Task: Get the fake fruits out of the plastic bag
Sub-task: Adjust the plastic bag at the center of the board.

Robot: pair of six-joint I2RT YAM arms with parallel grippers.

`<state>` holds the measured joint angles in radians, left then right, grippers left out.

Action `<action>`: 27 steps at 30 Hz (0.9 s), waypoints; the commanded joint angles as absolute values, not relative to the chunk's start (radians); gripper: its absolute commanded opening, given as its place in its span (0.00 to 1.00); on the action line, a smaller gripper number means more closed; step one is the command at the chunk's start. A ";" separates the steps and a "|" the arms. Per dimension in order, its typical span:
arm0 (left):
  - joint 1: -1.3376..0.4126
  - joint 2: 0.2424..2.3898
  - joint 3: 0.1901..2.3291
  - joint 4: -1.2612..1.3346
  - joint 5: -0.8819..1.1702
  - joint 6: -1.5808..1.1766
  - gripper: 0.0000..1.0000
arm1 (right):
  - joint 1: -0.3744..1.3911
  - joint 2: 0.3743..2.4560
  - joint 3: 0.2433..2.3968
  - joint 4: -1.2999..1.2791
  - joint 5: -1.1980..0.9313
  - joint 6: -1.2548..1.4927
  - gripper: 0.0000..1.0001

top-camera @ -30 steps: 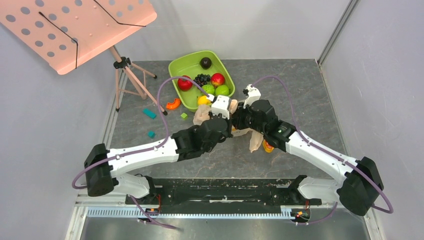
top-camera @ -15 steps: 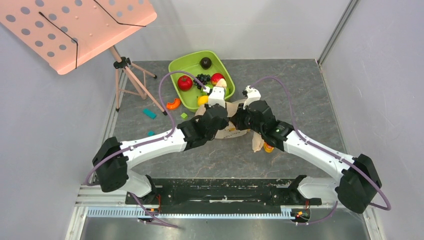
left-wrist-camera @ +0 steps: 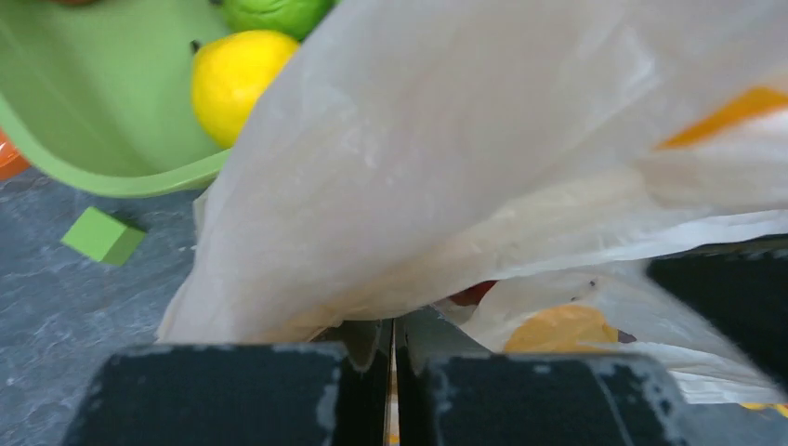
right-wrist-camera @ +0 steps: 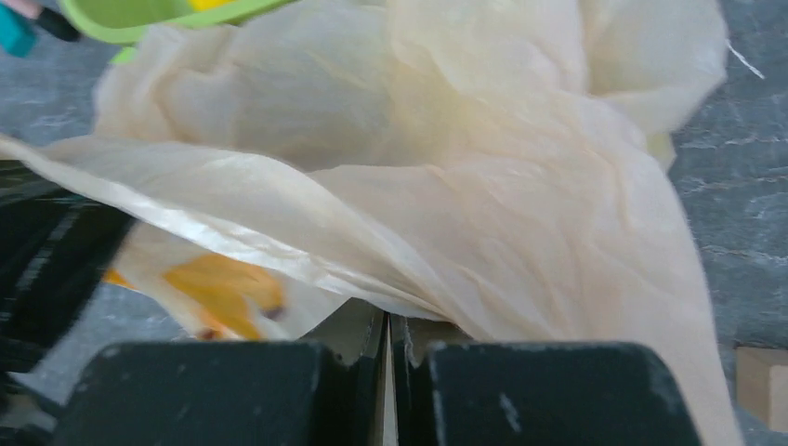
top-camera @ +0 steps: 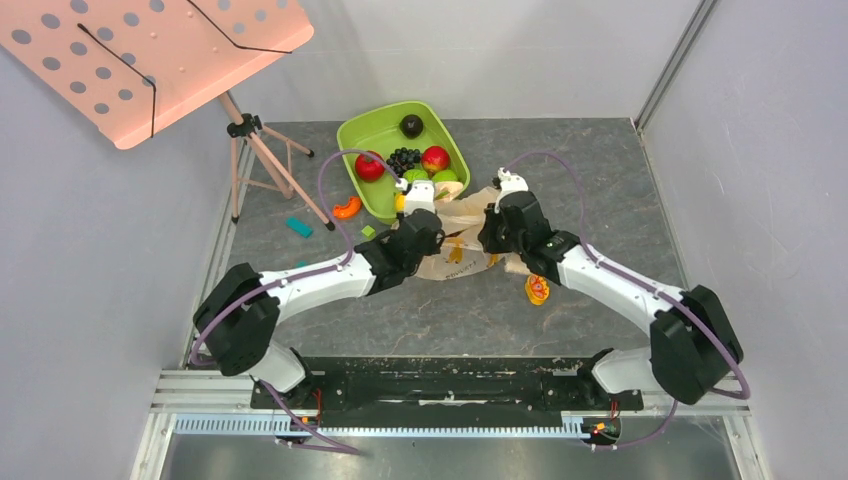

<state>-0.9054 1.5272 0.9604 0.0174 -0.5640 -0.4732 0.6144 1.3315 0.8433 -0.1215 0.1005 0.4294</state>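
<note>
A grey desk (top-camera: 600,180) is seen from above, with two white-and-black arms meeting at its middle. On the left, a small green cube (left-wrist-camera: 102,235) lies just beside a green tub (top-camera: 375,135), in which a yellow fruit (left-wrist-camera: 240,76) and other fruits are held. The left end effector (left-wrist-camera: 392,336) is closed on a fold of the plastic bag (top-camera: 455,245). The bag is stretched between the two arms, just on the near side of the tub. Under the film a red patch is glimpsed, judged to be one of the fake fruits (left-wrist-camera: 474,293); the others are hidden. The right end effector (right-wrist-camera: 387,334) is closed on another fold.

The step is judged to be opening or tipping the bag. The two pinches are best drawn apart slowly and evenly, so that the thin film is neither torn nor slipped. The bag's mouth is best turned away from the tub, so that the fruits are not mixed.

On the right, a small yellow-orange item (top-camera: 537,290) lies on the desk; what it is cannot be told.
</note>
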 commanded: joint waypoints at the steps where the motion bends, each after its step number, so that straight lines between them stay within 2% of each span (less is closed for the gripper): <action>1: -0.836 1.526 0.903 0.092 -0.568 -0.459 0.02 | 0.540 1.409 0.889 -0.107 0.054 0.364 0.04; 5: -0.813 1.541 0.863 0.125 -0.578 -0.451 0.02 | 0.489 1.495 0.911 -0.089 0.003 0.334 0.10; 14: -0.742 1.570 0.772 0.171 -0.589 -0.474 0.02 | 0.403 1.555 0.850 -0.016 -0.046 0.318 0.33; 19: -0.729 1.560 0.736 0.185 -0.570 -0.476 0.02 | 0.390 1.534 0.828 -0.008 -0.061 0.294 0.35; 27: -0.735 1.431 0.730 0.202 -0.349 -0.481 0.02 | 0.400 1.388 0.879 0.006 -0.304 0.270 0.38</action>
